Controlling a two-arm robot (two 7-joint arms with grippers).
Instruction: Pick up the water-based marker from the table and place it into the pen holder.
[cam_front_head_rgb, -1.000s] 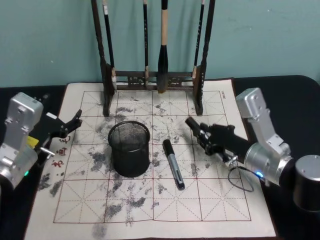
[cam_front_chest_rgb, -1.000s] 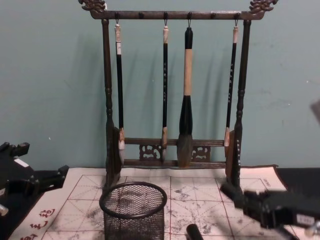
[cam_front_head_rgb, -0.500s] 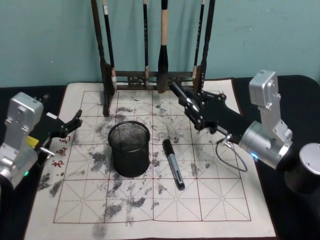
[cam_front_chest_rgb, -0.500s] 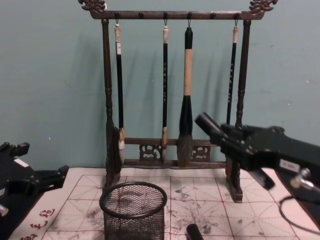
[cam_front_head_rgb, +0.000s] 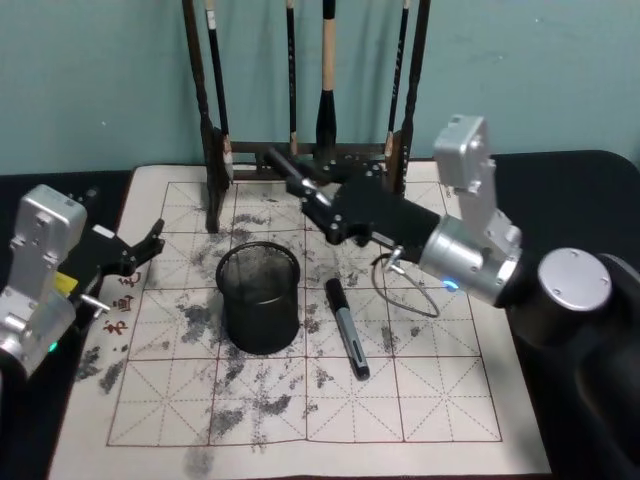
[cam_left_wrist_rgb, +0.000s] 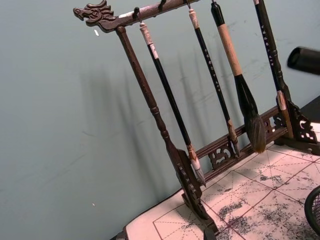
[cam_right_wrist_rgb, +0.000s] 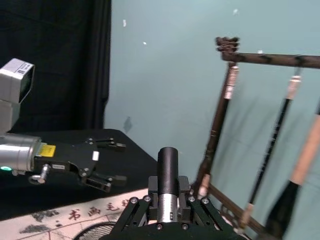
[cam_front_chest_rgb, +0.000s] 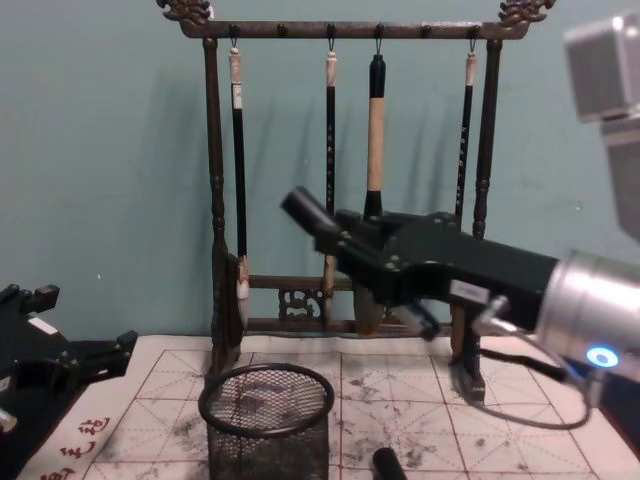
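Flat teal wall behind the whole set, matt, a few small white specks; soft even light, faint upright shadows thrown on it beside the wooden brush rack; black curtain hangs to one side, meeting the wall at a straight edge.

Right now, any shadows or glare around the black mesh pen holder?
Chest view: the dark wooden brush rack throws soft shadows on the wall; the black wire-mesh pen holder is evenly lit, below the right gripper clamping a black marker. Head view: no glare on the white felt cloth; left gripper idles at its left edge.
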